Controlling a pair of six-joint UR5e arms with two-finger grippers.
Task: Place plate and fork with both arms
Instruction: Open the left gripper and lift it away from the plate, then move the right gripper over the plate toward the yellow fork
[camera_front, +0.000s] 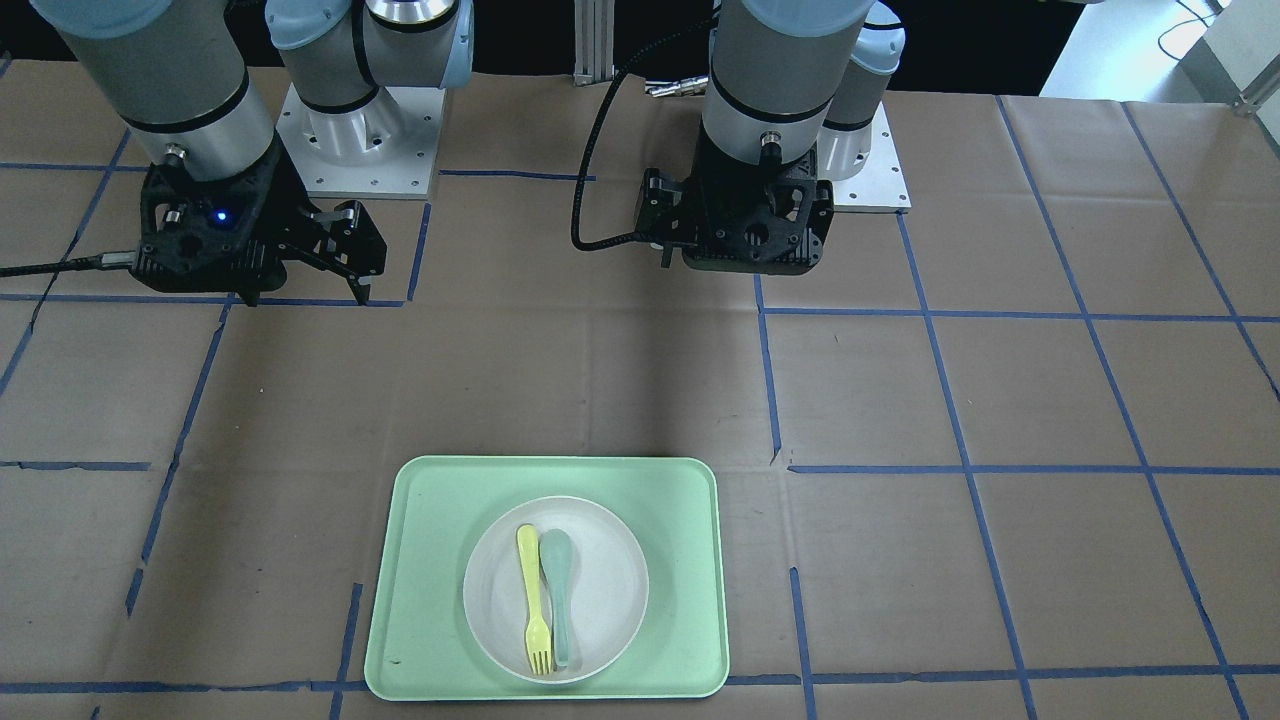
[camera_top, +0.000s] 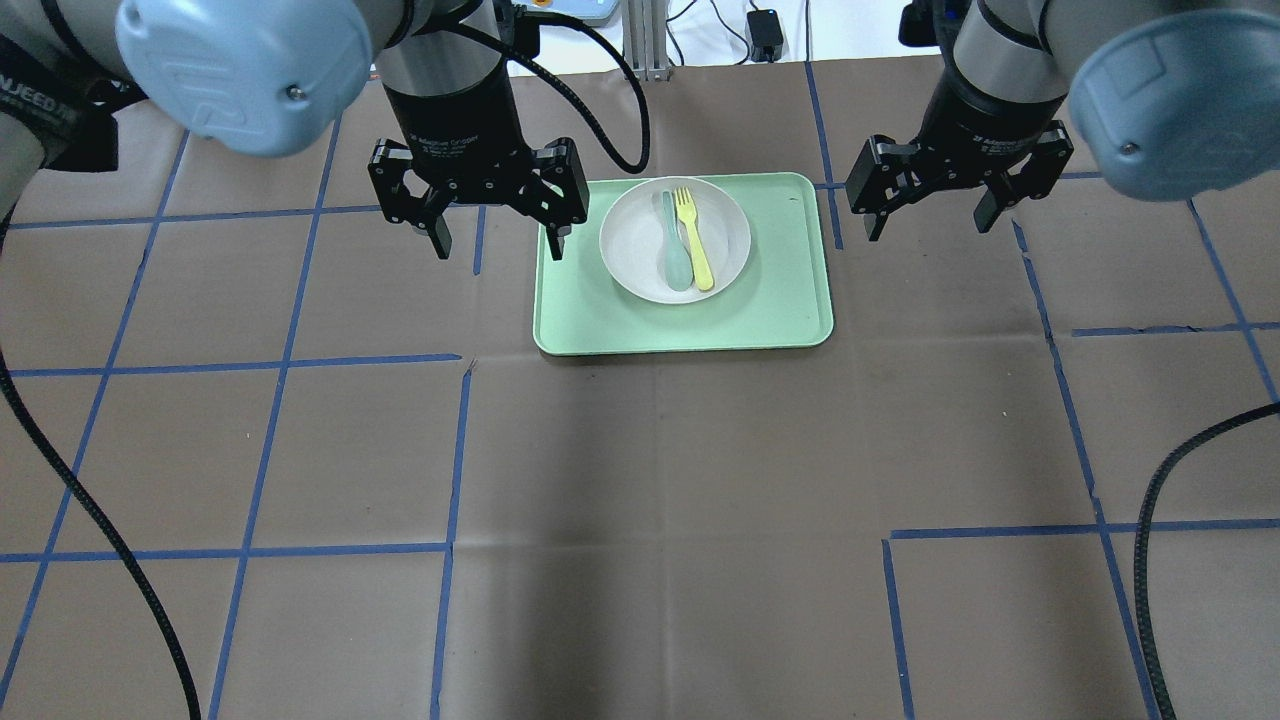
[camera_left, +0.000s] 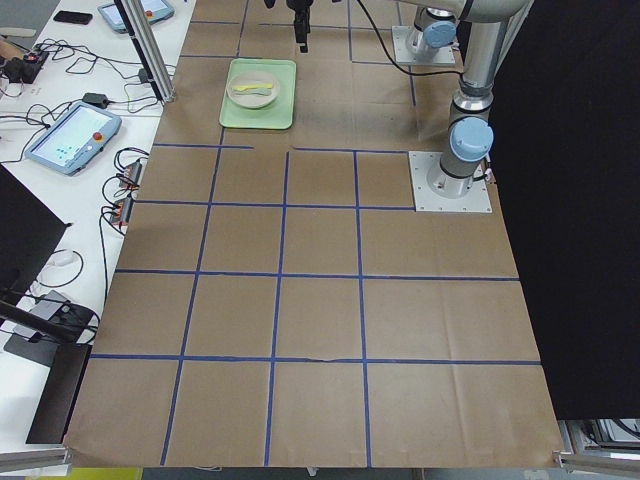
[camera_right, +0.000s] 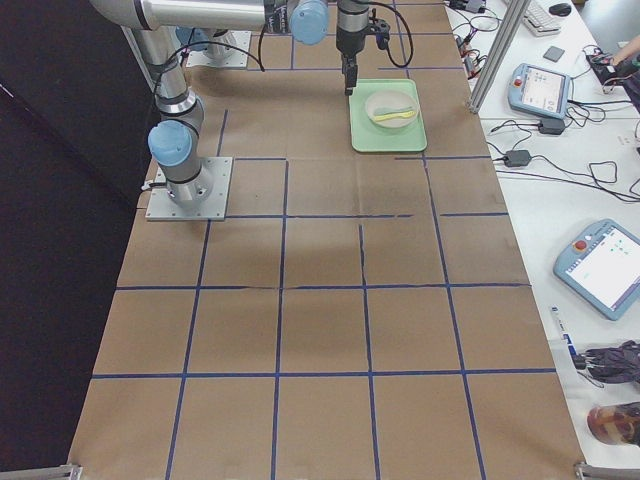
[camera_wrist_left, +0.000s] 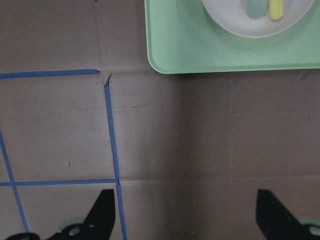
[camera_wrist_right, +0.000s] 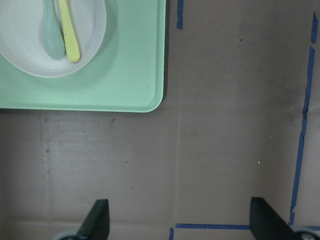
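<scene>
The off-white plate (camera_top: 640, 225) sits on the mint-green tray (camera_top: 680, 325). The yellow fork (camera_top: 693, 235) lies in the plate beside a pale grey-green spoon (camera_top: 675, 250). My left gripper (camera_top: 497, 245) hangs open and empty above bare paper near the tray. My right gripper (camera_top: 927, 225) hangs open and empty to the right of the tray. The front view shows the plate (camera_front: 600, 590), the fork (camera_front: 531, 590), the left gripper (camera_front: 740, 255) and the right gripper (camera_front: 305, 295). The left wrist view shows its gripper (camera_wrist_left: 186, 215) over bare paper, and so does the right wrist view (camera_wrist_right: 181, 220).
Brown paper with blue tape lines (camera_top: 455, 450) covers the table. Both arm bases (camera_front: 360, 140) stand at the robot's side. Black cables (camera_top: 1150, 560) hang over the table on both sides. Tablets and wires (camera_right: 600, 265) lie on the side benches.
</scene>
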